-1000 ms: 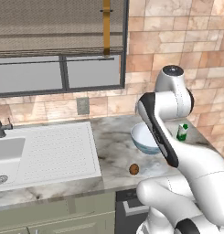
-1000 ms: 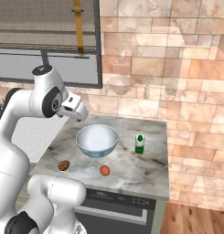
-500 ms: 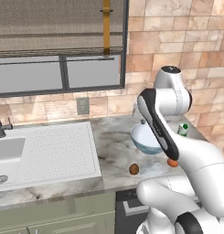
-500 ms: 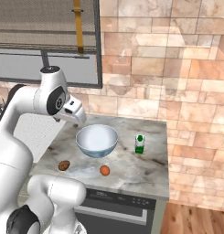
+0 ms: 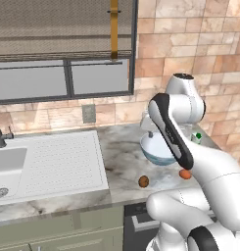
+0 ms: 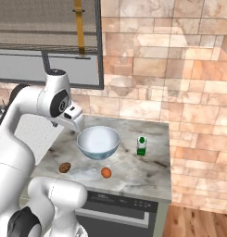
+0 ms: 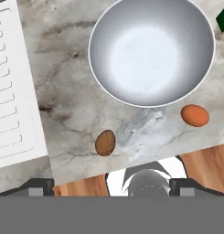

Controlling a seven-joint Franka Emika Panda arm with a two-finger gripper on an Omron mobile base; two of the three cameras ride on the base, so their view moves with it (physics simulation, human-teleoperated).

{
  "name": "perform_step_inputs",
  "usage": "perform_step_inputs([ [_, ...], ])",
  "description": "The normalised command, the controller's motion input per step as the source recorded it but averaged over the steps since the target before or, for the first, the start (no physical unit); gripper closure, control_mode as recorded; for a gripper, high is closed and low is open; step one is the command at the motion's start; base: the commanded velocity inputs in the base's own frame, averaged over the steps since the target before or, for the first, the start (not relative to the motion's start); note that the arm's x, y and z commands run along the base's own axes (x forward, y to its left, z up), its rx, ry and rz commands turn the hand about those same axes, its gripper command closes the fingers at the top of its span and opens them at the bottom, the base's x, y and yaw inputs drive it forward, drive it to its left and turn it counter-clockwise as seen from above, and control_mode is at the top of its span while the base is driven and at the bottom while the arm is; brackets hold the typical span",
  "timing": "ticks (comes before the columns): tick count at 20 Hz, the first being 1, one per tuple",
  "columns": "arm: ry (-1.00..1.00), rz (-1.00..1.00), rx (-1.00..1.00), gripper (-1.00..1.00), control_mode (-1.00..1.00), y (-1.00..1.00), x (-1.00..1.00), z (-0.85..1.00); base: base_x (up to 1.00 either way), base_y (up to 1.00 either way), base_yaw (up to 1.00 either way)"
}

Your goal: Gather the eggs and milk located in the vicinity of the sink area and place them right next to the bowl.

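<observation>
I am showing a glossy white arm (image 5: pixel 190 152) of thick rounded links, wearing dark grey bands and black caps at the joints, carrying a boxy white hand (image 6: pixel 73 115) with dark trim, and rising from a bulbous white base with a dark round joint.

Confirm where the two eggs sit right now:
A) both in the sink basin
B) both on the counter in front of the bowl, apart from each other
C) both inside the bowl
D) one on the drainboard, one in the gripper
B: the dark brown egg and the orange-brown egg lie on the marble counter just outside the bowl, apart from each other; the bowl's inside is bare.
</observation>
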Motion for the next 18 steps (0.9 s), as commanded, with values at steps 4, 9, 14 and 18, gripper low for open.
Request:
perform_step_inputs([
  [4, 0.06, -0.06, 0.09, -1.00, -1.00, 0.00, 0.00, -0.24, 0.00, 0.00, 0.00],
  [9, 0.06, -0.04, 0.05, -1.00, -1.00, 0.01, 0.00, -0.31, 0.00, 0.00, 0.00],
  [14, 0.05, -0.02, 0.00, -1.00, -1.00, 0.08, 0.00, -0.36, 0.00, 0.00, 0.00],
  [18, 0.03, 0.00, 0.00, -1.00, -1.00, 0.16, 0.00, -0.34, 0.00, 0.00, 0.00],
])
